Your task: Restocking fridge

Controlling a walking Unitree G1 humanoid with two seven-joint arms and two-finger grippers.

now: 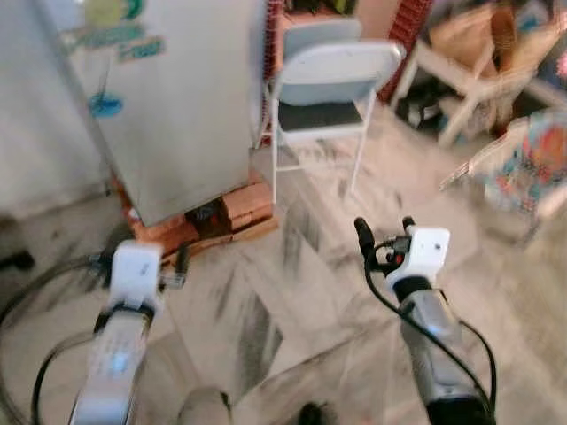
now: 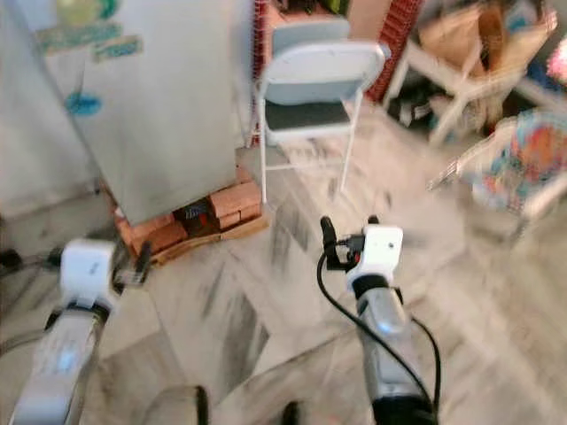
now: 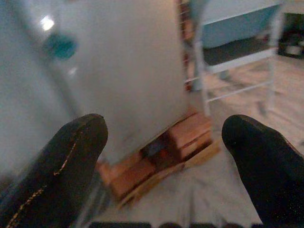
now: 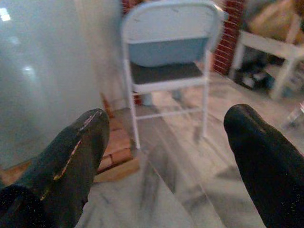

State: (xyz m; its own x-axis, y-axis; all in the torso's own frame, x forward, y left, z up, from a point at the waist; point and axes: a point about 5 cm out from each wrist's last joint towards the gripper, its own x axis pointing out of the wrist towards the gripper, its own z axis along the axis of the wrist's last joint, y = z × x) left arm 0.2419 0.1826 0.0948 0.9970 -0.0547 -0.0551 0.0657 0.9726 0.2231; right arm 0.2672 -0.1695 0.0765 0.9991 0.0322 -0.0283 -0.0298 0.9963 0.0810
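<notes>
Your left gripper (image 1: 168, 266) and right gripper (image 1: 383, 232) both hung low with fingers spread wide, holding nothing. Ahead of the left fingers stood the fridge (image 1: 168, 106): pale grey, door closed, stickers on it, raised on bricks (image 1: 221, 217). Judged heavy and rigid; handle not discernible, so grip the door edge. Beyond the right fingers: folding chair (image 1: 323, 84).

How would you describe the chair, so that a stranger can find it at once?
Start at the tall grey fridge, which stands on bricks. Just to its right, before a red brick wall, stands the folding chair. Its pale blue backrest, dark seat and thin white legs set it apart.
</notes>
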